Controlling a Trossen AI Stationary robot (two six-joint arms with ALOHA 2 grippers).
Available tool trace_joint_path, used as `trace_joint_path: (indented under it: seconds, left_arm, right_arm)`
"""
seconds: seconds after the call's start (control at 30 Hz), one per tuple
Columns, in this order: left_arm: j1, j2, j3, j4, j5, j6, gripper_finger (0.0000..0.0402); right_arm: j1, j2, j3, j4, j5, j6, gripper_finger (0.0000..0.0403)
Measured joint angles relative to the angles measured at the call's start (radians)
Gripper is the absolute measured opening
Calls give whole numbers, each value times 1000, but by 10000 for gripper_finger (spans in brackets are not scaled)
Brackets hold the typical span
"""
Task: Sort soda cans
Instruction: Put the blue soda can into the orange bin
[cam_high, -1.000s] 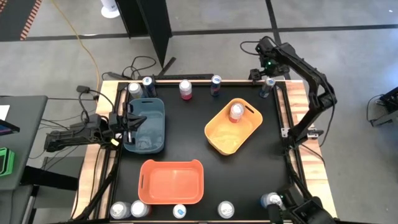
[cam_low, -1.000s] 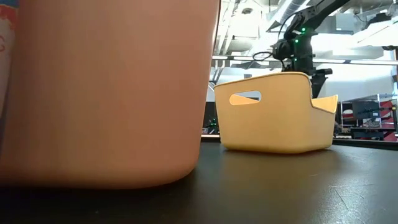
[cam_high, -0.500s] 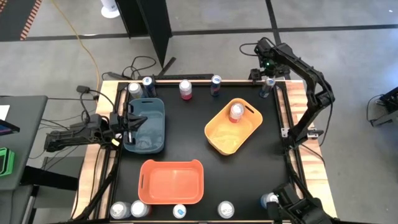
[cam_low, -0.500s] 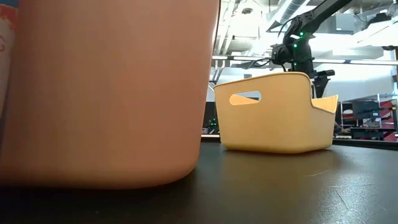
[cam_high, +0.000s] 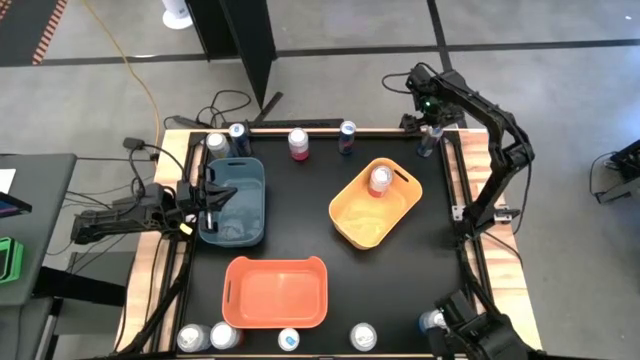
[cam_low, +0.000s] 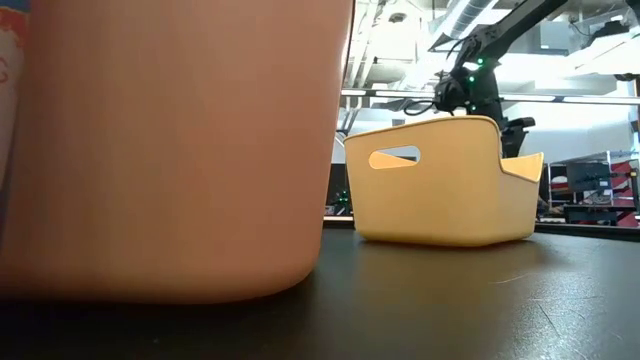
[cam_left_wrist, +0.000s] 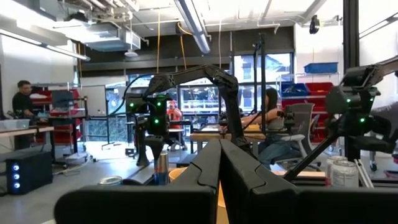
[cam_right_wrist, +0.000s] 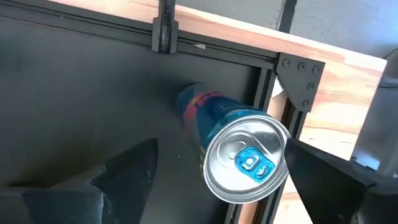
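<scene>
one can (cam_high: 380, 180) sits in the yellow bin (cam_high: 374, 205). another can (cam_high: 427, 141) stands behind that bin, at the desk (cam_high: 320, 225) corner.

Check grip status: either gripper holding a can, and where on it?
Nothing held. Right gripper is open, straddling the blue can at the far right corner. Left gripper is shut, empty.

Black table (cam_high: 300, 220): 3 bins (cam_high: 376, 205), cans (cam_high: 298, 144)

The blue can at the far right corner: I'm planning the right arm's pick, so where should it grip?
Grip the blue can across its round body just under the lid, coming down from above; it stands upright and the open right gripper already straddles it.
</scene>
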Motion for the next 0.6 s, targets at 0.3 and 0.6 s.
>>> trace_joint_path:
  seconds: [0.3,0.6]
  left_arm:
    - [0,0,0,0,0,1,2]
    - [0,0,0,0,0,8,2]
  right_arm:
    - [3,8,8,-14,5,2,355]
    - [36,8,8,-38,29,-31,385]
